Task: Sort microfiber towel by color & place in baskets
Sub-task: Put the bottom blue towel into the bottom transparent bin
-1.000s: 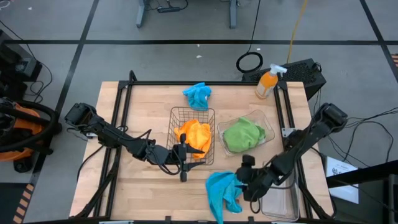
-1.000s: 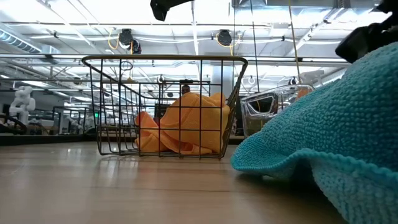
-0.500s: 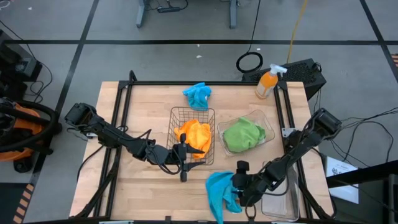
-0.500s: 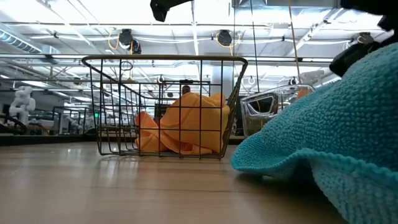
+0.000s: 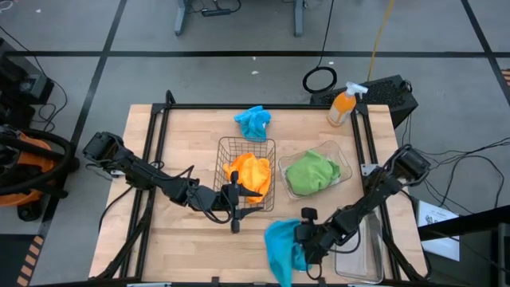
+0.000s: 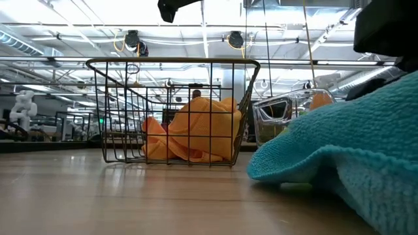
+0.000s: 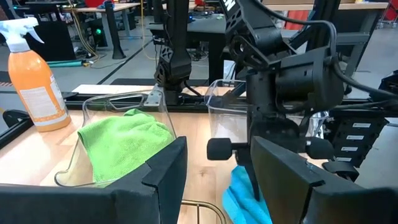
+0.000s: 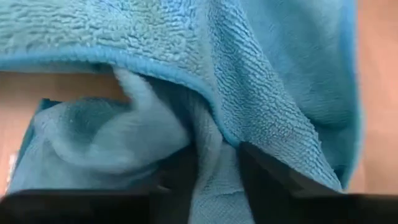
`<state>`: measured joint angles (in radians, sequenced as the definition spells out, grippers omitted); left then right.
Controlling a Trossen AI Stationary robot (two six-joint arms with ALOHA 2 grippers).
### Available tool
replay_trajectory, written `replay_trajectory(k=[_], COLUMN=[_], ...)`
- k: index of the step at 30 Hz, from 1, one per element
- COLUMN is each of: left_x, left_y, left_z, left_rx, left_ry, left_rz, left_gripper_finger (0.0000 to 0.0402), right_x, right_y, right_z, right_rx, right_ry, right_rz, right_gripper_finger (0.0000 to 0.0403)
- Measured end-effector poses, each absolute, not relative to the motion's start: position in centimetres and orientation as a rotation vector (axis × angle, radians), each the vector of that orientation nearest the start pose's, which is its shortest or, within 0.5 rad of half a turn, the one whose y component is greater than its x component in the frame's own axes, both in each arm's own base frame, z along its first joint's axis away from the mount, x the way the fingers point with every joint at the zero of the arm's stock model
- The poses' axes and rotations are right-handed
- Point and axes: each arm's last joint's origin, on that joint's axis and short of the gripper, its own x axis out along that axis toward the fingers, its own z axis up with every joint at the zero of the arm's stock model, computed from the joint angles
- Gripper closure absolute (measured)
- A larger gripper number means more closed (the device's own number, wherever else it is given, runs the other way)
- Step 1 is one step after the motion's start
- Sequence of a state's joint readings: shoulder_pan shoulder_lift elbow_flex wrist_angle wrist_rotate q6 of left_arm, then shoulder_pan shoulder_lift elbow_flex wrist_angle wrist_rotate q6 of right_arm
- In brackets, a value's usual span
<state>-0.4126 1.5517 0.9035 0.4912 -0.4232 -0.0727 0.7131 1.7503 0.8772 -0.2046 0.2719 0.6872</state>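
Observation:
A bright blue towel (image 5: 279,249) lies bunched near the table's near edge, large in the low view (image 6: 339,150). My right gripper (image 5: 301,237) sits at its right side, closing on it (image 8: 214,171). A second blue towel (image 5: 253,121) lies at the far side. Orange towels (image 5: 249,174) fill the copper wire basket (image 5: 221,159). Green towels (image 5: 311,173) lie in the clear tub (image 5: 343,159). My left gripper (image 5: 234,219) waits open (image 7: 214,180) by the basket's near left corner, touching nothing. My right gripper is closing around a raised fold of the blue towel (image 8: 211,143) with its two fingers, several layers gathered together. It comes from the table's right, slanting down. The rest of the towel lies on the table, slack.
The clear rectangular bin (image 5: 362,259) sits under my right arm at the near right corner. An orange spray bottle (image 5: 343,108) and a black box (image 5: 390,92) stand at the far right. Bare wood lies between the basket and the near edge.
My right gripper has moved a little toward the table's left, into the blue towel. The towel's right part has been pushed in and bunched up, so the cloth covers less of the table than before. Its left edge has stayed in place.

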Motion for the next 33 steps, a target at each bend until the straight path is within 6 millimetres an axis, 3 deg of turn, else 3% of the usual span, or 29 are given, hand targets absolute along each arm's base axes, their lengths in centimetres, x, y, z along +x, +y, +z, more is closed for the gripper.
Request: replay_trajectory(k=[4,6,10,18,26,33], left_x=[31.6,31.6,31.6,31.5,30.6,30.3], left_y=[-12.5,-12.5,-12.5,-12.8,-14.8,-17.3], left_z=[25.3,25.3,25.3,25.3,25.3,24.6], left_rx=[-0.009,-0.009,-0.01,-0.009,0.008,0.132], left_ry=[0.143,0.143,0.142,0.138,0.138,0.095], left_rz=[0.016,0.016,0.016,-0.014,-0.094,-0.171], left_gripper_finger=[0.0217,0.0217,0.0217,0.0217,0.0217,0.0217], right_x=[24.7,24.7,24.4,23.6,23.2,22.7], right_y=[19.9,19.9,19.8,19.6,18.9,18.4], right_z=[12.8,12.9,13.7,17.4,20.3,22.6], right_rx=[0.13,0.124,0.127,0.105,0.042,0.014], right_ry=[1.05,1.053,1.042,0.903,0.755,0.644], right_rz=[0.078,0.099,0.119,0.146,0.114,0.12], right_gripper_finger=[0.0373,0.0393,0.0389,0.0399,0.04,0.0401])
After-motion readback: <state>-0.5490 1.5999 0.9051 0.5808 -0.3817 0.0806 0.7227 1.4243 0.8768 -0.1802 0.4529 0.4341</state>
